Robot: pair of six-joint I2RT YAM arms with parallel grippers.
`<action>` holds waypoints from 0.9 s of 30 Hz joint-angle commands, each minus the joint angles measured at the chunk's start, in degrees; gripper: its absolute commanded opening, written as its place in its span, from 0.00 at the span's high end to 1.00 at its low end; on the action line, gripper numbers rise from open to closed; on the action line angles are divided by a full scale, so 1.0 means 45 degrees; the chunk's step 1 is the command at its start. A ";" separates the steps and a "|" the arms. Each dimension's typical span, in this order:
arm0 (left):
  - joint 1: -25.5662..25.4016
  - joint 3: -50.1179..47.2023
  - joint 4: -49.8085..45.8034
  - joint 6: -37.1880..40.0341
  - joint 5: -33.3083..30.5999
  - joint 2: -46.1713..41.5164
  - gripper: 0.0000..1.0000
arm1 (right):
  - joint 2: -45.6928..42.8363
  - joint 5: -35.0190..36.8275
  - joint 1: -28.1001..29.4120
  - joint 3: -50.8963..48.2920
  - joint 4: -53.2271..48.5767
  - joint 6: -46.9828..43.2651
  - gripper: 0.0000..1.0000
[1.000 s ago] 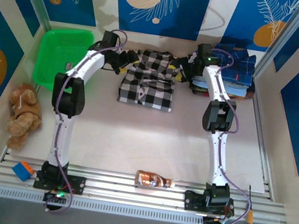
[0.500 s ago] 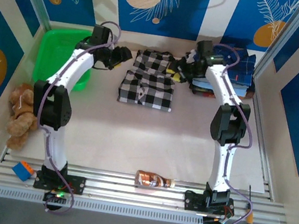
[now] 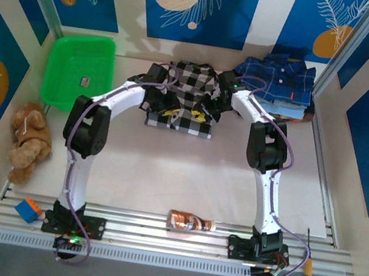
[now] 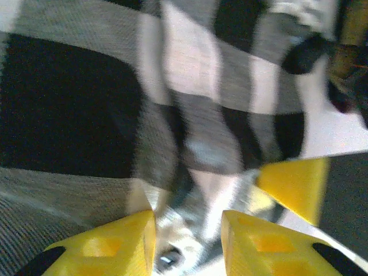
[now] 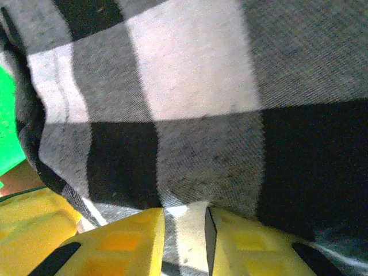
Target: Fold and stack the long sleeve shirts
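Bright even overhead light, soft shadows, blurred wrist close-ups

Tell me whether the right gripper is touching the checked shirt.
Touching. In the right wrist view, the right gripper is closing its fingers on the checked shirt.

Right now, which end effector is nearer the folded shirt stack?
Right. The right end effector is on the checked shirt at its side toward the folded stack; the left end effector is over the shirt's middle, farther off.
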 commanded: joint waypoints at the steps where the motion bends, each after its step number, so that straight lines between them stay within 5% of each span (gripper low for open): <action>1: 0.0127 -0.0040 -0.0226 -0.0001 -0.1207 0.0800 0.63 | 0.0347 0.0320 -0.0003 -0.0447 0.0141 0.0158 0.74; 11: -0.0009 0.0546 -0.1174 0.1752 -0.1735 0.1833 0.61 | 0.0769 0.0855 0.0231 -0.1294 -0.0086 0.0248 0.76; 17: 0.0497 -0.0023 -0.1257 0.2851 -0.2208 0.1185 0.54 | 0.0194 -0.0315 0.1127 -0.2427 -0.0382 0.0993 0.76; 23: 0.1572 0.0560 -0.0662 0.2674 -0.1121 0.0641 0.46 | 0.0117 -0.2647 0.3109 -0.3048 0.1347 0.4567 0.71; 27: 0.2030 0.1212 -0.0976 0.2460 -0.0166 -0.0304 0.32 | -0.0068 -0.2642 0.3765 -0.2794 0.2281 0.7058 0.65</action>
